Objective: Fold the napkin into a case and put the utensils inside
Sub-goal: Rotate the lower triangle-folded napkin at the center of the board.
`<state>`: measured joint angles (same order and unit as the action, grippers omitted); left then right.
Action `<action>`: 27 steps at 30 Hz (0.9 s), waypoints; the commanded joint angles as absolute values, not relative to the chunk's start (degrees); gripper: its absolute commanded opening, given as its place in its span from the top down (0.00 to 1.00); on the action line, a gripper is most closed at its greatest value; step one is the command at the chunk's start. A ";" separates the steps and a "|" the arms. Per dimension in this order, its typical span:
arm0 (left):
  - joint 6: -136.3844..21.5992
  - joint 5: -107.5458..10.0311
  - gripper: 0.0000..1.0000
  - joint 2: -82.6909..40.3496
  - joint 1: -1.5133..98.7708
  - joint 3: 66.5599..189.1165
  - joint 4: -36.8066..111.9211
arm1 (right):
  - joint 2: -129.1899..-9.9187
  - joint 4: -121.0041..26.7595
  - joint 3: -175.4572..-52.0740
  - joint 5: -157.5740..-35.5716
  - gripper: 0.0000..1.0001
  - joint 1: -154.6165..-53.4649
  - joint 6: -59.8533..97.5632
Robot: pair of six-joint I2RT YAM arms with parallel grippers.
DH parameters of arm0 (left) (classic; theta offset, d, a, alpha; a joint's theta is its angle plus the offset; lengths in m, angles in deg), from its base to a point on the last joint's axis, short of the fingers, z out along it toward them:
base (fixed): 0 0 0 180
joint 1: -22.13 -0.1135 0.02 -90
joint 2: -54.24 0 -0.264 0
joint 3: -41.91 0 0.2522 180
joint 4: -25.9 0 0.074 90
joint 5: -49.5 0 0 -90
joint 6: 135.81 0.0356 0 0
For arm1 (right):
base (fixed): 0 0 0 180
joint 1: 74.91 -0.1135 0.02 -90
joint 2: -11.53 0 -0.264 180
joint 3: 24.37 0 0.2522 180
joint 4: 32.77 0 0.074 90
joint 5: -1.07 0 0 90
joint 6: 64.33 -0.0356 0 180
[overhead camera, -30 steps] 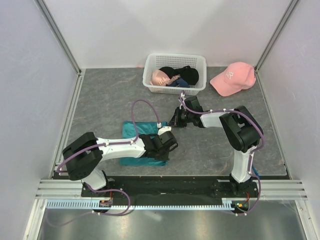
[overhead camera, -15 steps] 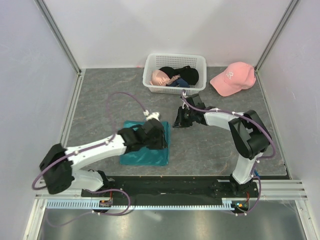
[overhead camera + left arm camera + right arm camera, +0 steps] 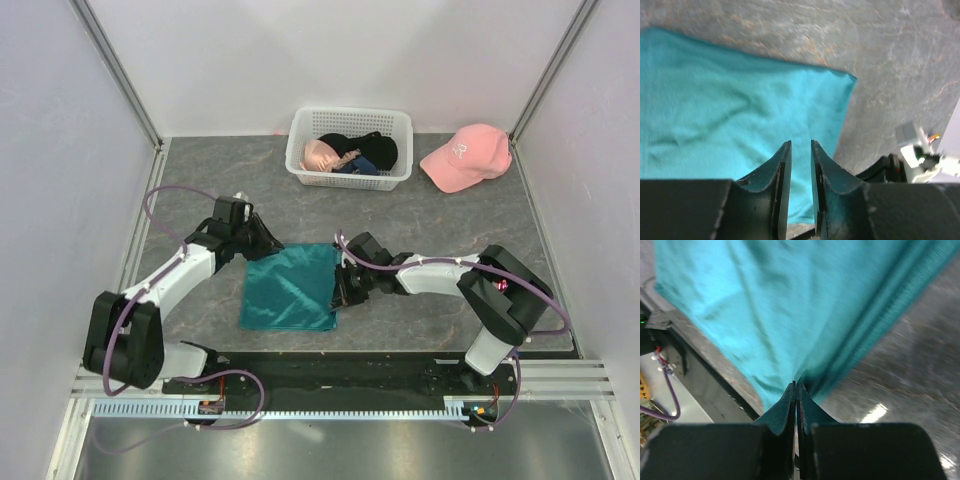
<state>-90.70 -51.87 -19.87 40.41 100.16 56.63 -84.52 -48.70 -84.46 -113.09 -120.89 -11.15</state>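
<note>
Grey marbled table (image 3: 440, 290) lay underneath. Just right of the left claw (image 3: 264, 241), narrowly parted and empty, the napkin (image 3: 285, 290) spread flat, its opposite edge pinched in the closed right claw (image 3: 340, 295). Soft and limp, it would probably sag unless gripped at corners.

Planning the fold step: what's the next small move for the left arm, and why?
Probably lower the left gripper and close on the napkin beneath it: its jaws stand slightly apart and empty, while the right gripper is shut, pinching the napkin's right-hand edge.
</note>
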 commanded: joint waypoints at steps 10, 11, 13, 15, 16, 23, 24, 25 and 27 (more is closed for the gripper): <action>-86.77 -62.90 0.73 -29.97 32.76 102.69 48.19 | -83.05 -53.00 -76.19 -107.40 0.96 -109.37 -2.91; -86.42 -62.73 0.72 -29.88 32.76 102.69 48.88 | -82.61 -54.77 -77.15 -105.56 0.96 -108.58 -1.59; -85.63 -62.12 0.72 -29.61 32.76 102.43 49.77 | -81.03 -58.89 -78.47 -101.86 0.96 -108.31 1.40; -85.71 -62.03 0.72 -29.44 32.76 102.08 49.77 | -79.54 -60.41 -80.58 -100.89 0.93 -108.31 2.11; -85.80 -62.12 0.72 -29.35 32.76 101.81 49.77 | -77.96 -61.54 -81.37 -100.19 0.91 -108.31 2.29; -84.93 -59.57 0.72 -30.14 32.68 101.55 50.21 | -74.61 -67.88 -91.91 -94.91 0.79 -114.09 2.73; -84.66 -58.52 0.72 -30.66 32.59 101.63 50.21 | -74.61 -67.88 -92.70 -95.34 0.78 -115.24 2.21; -84.49 -58.25 0.73 -31.28 32.59 102.24 50.47 | -75.22 -67.45 -93.41 -96.04 0.78 -116.21 1.85; -84.22 -57.90 0.74 -33.56 32.59 103.39 51.43 | -76.01 -65.70 -94.03 -99.99 0.78 -118.07 -0.43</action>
